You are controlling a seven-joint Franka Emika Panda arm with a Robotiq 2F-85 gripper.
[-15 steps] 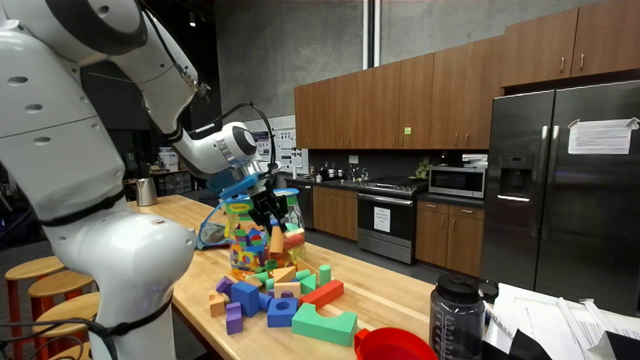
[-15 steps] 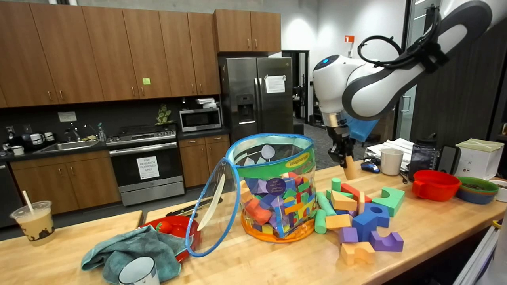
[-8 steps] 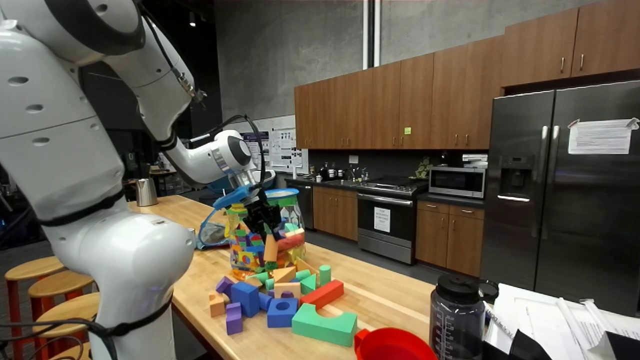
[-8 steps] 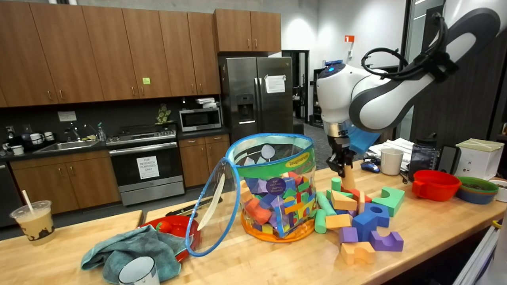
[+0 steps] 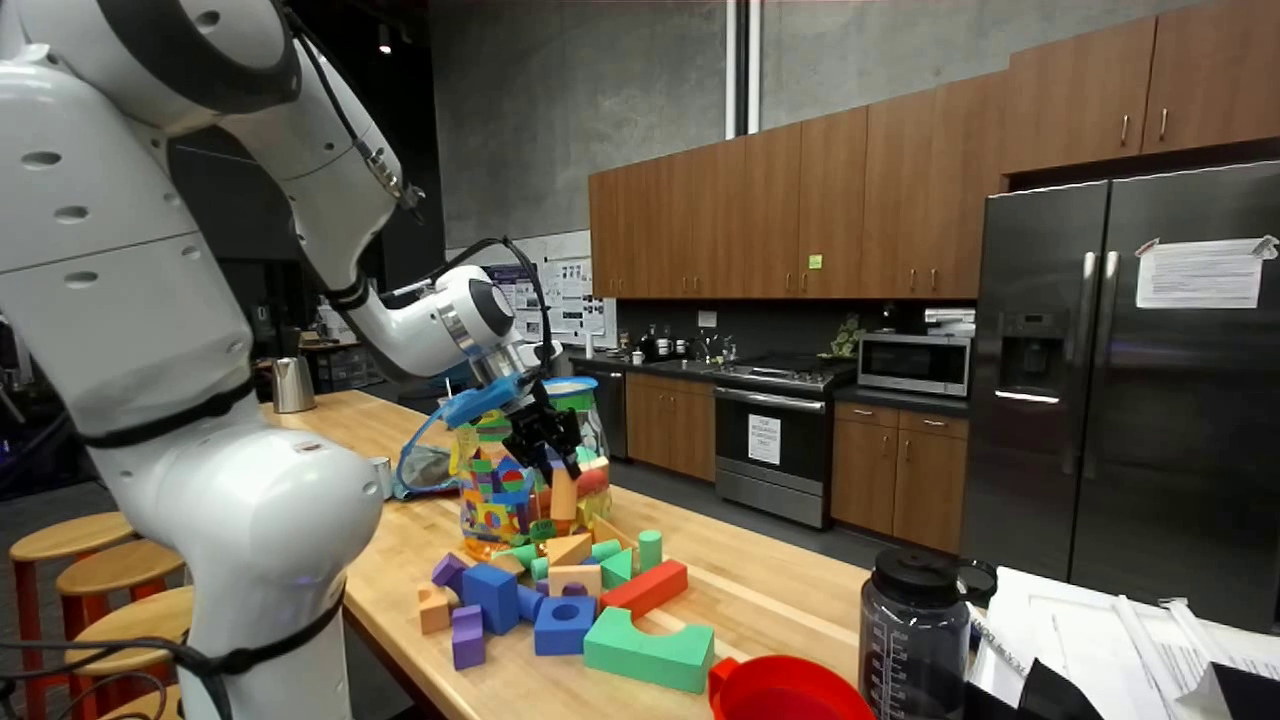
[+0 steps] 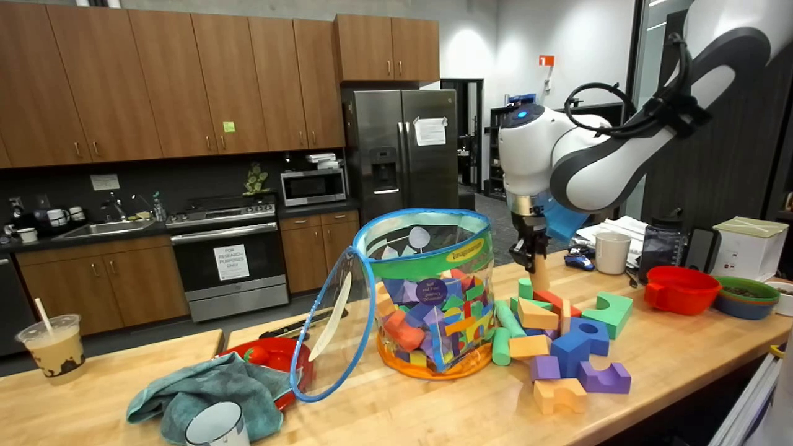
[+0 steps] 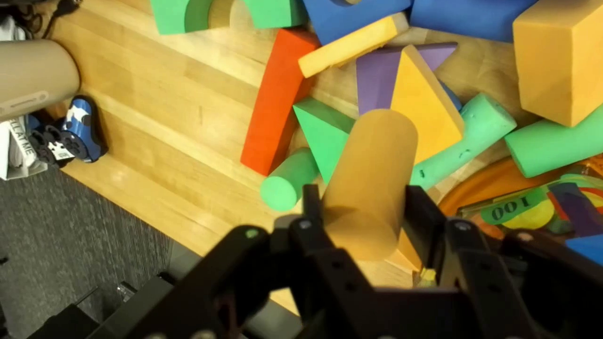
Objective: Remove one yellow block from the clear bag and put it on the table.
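The smooth yellow-orange cylindrical block (image 7: 377, 160) sits between the two black fingers (image 7: 424, 216) of the black gripper (image 7: 363, 207), which pinch it from both sides, its far end reaching beyond their tips. It hangs almost vertical over the pale wooden table (image 6: 669, 359), outside the upright clear plastic bag (image 6: 415, 266) with a green top band; whether the block's lower end touches the many-coloured loose blocks (image 6: 570, 356) is hard to tell. An exterior view shows the bag whole, its blue-rimmed see-through lid (image 6: 337, 356) hanging open; the wrist view catches only its orange base (image 7: 480, 181) and part of its side, but shows both fingers clearly.
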